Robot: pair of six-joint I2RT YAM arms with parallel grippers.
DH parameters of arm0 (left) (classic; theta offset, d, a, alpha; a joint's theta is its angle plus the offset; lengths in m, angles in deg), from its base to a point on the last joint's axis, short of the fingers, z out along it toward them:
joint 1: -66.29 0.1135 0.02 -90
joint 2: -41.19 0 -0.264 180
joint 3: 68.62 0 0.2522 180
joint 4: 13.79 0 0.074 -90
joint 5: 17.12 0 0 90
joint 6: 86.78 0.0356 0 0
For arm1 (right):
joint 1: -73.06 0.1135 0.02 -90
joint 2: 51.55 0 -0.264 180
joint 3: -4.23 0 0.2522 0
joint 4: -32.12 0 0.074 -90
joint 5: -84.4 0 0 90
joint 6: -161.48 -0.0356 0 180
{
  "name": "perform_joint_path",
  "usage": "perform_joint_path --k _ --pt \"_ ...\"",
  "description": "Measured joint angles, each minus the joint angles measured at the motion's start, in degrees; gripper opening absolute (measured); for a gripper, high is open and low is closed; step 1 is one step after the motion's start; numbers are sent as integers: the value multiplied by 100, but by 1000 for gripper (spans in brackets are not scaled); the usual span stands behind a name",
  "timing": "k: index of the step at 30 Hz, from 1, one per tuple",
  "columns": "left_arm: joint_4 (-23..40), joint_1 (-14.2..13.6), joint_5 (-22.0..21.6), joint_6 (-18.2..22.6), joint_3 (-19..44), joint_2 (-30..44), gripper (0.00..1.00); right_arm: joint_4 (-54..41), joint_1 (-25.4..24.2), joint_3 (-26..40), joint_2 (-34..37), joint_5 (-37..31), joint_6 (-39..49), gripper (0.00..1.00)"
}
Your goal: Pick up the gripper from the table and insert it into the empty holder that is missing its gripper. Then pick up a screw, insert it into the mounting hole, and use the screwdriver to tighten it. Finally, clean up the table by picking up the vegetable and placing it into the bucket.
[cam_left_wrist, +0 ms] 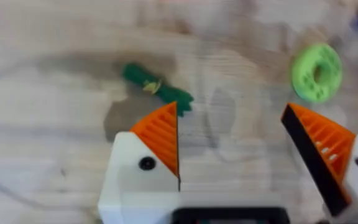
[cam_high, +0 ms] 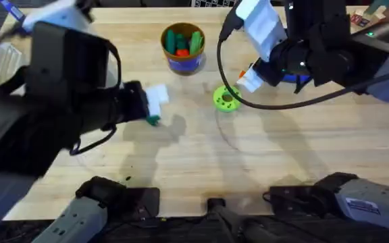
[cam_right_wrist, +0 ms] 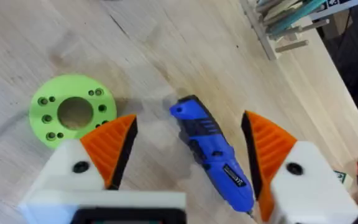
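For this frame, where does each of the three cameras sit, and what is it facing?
Overhead: above the arm bases, looking down and forward at the table, both arms and the bucket.
Left wrist: looks down between its open left gripper at the vegetable.
Right wrist: looks down between its open right gripper at the screwdriver.
Shared: all show the green disc.

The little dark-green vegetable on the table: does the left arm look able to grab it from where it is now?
Probably yes. The vegetable lies flat on bare wood just ahead of the left tool, whose orange fingers stand wide apart. Nothing sits between them; the green disc is off to one side.
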Motion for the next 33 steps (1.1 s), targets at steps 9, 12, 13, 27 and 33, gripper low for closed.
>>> perform_joint_path --k 9,12,13,27,33 --pt "-264 543 -37 -2425 0 1324 987 0 0 0 0 0 0 991" --pt "-475 543 -46 -2755 0 1747 987 0 0 0 0 0 0 990" --pt "-481 543 -51 -2819 0 1868 987 0 0 0 -1 0 0 991" --pt "-492 543 -555 -3624 0 3244 987 0 0 0 0 0 0 991" --pt "-468 543 -680 -3706 66 3626 978 0 0 0 0 0 0 991"
